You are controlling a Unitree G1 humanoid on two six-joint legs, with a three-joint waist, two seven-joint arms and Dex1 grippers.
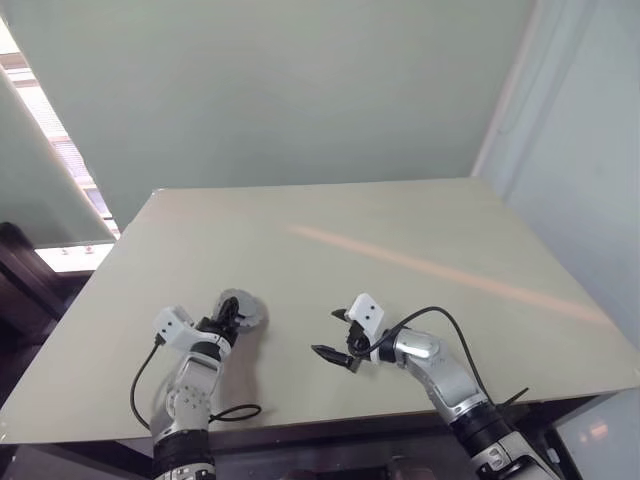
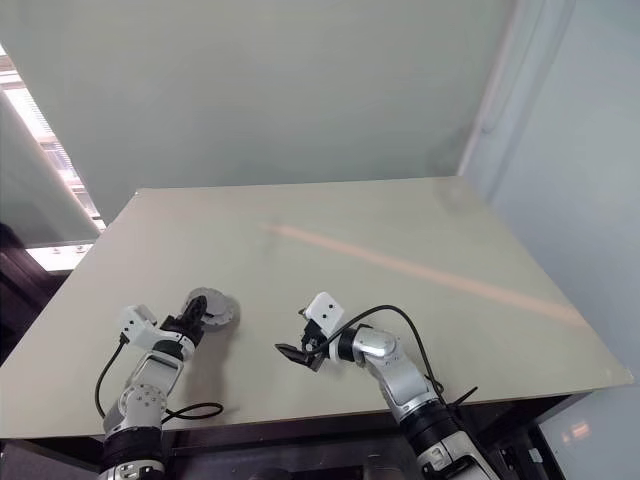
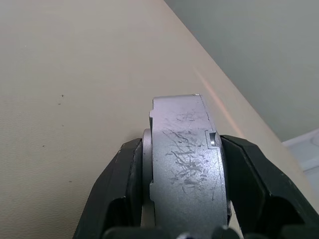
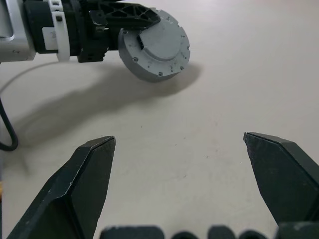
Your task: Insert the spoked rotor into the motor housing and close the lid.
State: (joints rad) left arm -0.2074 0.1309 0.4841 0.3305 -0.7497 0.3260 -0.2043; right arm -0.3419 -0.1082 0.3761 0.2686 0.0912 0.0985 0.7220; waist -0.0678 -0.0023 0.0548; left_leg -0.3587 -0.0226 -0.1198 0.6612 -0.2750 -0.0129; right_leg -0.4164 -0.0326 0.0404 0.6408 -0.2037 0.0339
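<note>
The left gripper (image 1: 232,312) is clamped on a grey metal disc, the housing (image 4: 155,46), its 2 black fingers (image 3: 122,189) pressing on the 2 flat faces. The housing stands on edge, its rim resting on or just above the table (image 1: 420,230); I cannot tell which. From the right wrist view its closed flat face shows, ringed with small screw holes and a notch under the upper finger. From the left wrist view only its scratched silver rim is seen between the fingers. No windings are visible.

The right gripper (image 1: 338,336) hangs just above the table near its front edge, to the right of the housing and apart from it, jaws spread wide and holding nothing.
</note>
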